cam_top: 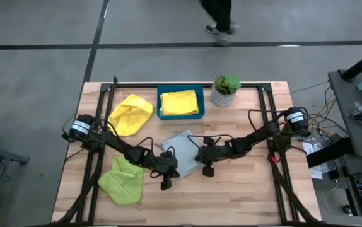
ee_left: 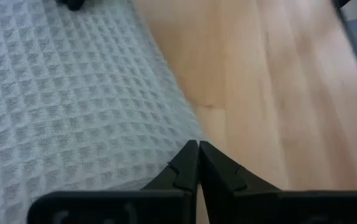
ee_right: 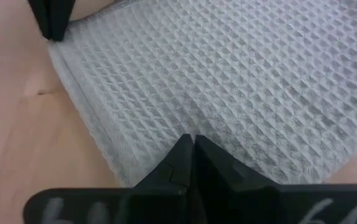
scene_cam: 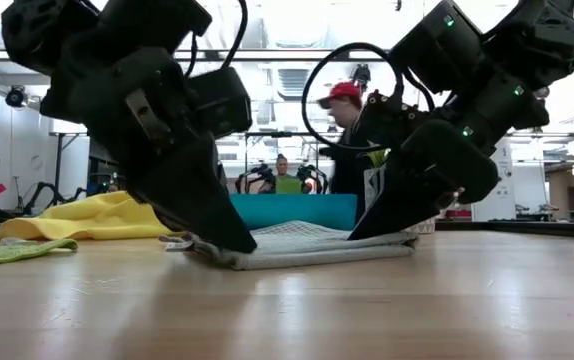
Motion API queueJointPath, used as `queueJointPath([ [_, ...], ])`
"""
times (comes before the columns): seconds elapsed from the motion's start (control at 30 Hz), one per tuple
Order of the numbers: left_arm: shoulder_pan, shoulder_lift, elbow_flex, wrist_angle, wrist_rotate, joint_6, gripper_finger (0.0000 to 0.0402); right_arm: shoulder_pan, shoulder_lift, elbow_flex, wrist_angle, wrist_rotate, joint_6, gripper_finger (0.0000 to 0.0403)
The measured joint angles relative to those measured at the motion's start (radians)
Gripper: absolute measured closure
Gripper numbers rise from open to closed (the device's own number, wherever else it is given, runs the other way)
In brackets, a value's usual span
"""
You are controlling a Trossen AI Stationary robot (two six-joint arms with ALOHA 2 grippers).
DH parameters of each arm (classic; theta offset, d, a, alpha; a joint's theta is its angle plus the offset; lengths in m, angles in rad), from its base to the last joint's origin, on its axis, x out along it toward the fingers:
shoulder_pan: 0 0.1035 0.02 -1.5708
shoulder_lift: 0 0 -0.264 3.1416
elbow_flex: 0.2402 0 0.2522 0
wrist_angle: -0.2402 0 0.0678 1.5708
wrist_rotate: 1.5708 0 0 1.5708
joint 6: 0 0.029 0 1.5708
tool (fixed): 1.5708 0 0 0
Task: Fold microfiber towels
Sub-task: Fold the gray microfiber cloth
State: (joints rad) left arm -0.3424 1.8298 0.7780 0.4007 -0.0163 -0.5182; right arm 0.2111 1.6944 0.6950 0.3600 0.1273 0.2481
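grey waffle-weave towel (ee_right: 241,81) folded, soft layered edge.

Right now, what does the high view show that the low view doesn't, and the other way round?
Only the high view shows the whole potted plant, the yellow towel lying inside the teal tray, and the whole table. Only the low view shows people's faces in the room behind. Both show the grey towel with the left gripper and right gripper shut at its near corners.
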Motion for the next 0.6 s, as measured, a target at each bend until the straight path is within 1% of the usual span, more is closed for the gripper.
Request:
queueJointPath([
  [0.23,0.0,-0.058,0.001,-0.063,0.0,0.006,0.0401,0.0,-0.05,-0.001,-0.036,-0.006,0.005,0.039],
  [0.33,0.0,-0.088,0.002,-0.066,0.001,0.011,0.0401,0.0,-0.068,-0.001,-0.062,-0.026,0.006,0.039],
  [0.43,0.0,-0.125,0.006,-0.107,0.006,0.034,0.0401,0.0,-0.091,0.0,-0.105,-0.03,0.025,0.039],
  [0.6,0.001,-0.217,0.007,-0.22,0.006,0.064,0.0401,0.0,-0.141,0.0,-0.171,-0.031,0.024,0.039],
])
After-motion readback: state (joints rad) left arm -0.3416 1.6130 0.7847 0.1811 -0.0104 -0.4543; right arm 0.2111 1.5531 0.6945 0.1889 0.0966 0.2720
